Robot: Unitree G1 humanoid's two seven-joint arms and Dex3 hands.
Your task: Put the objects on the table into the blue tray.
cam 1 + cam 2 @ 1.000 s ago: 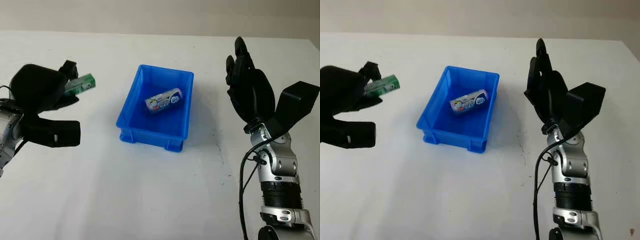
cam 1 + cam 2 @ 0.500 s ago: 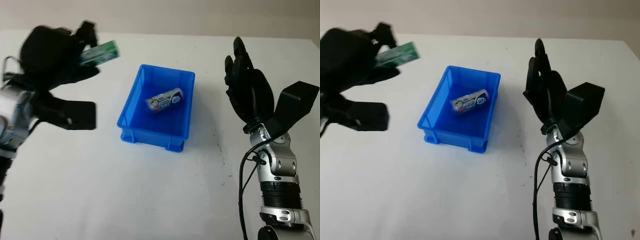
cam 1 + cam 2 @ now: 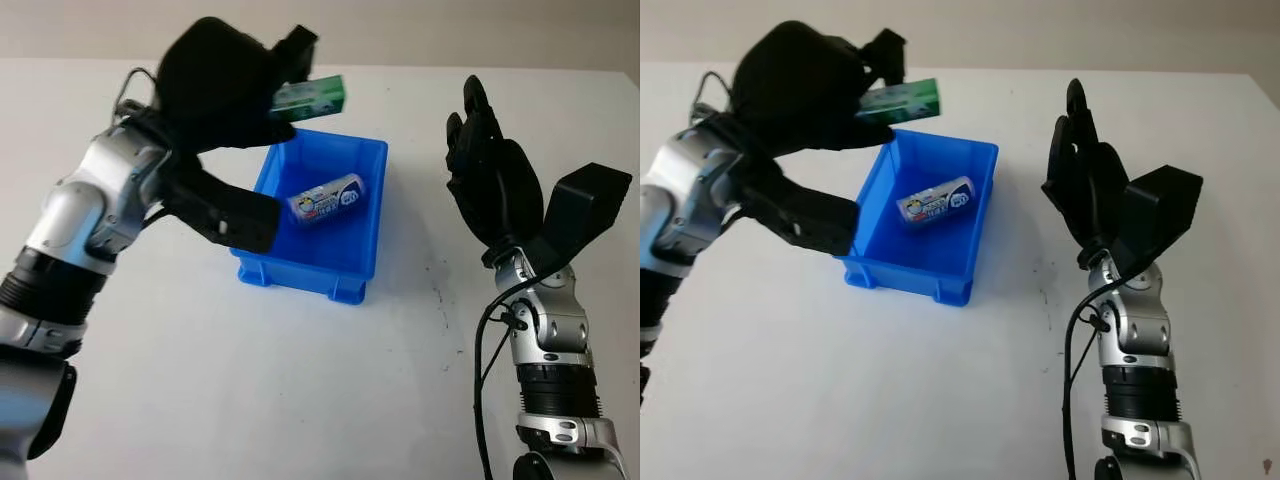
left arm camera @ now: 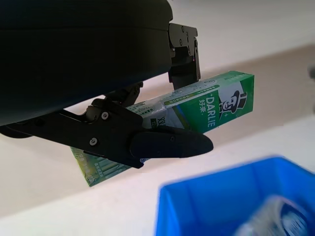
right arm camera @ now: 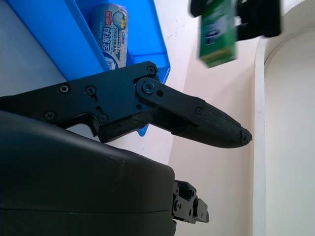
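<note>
Green cardboard toothpaste box [image 3: 310,96], clamped in the left hand's [image 3: 225,85] fingers [image 4: 170,143], hangs over the blue plastic tray's [image 3: 358,262] far-left rim; a glossy cylindrical pack [image 3: 327,199] lies inside. Right hand [image 3: 490,180] open above the white desk [image 3: 300,380].

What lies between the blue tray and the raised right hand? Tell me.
Only bare white table: the head views show nothing on it between the blue tray and the open right hand.
</note>
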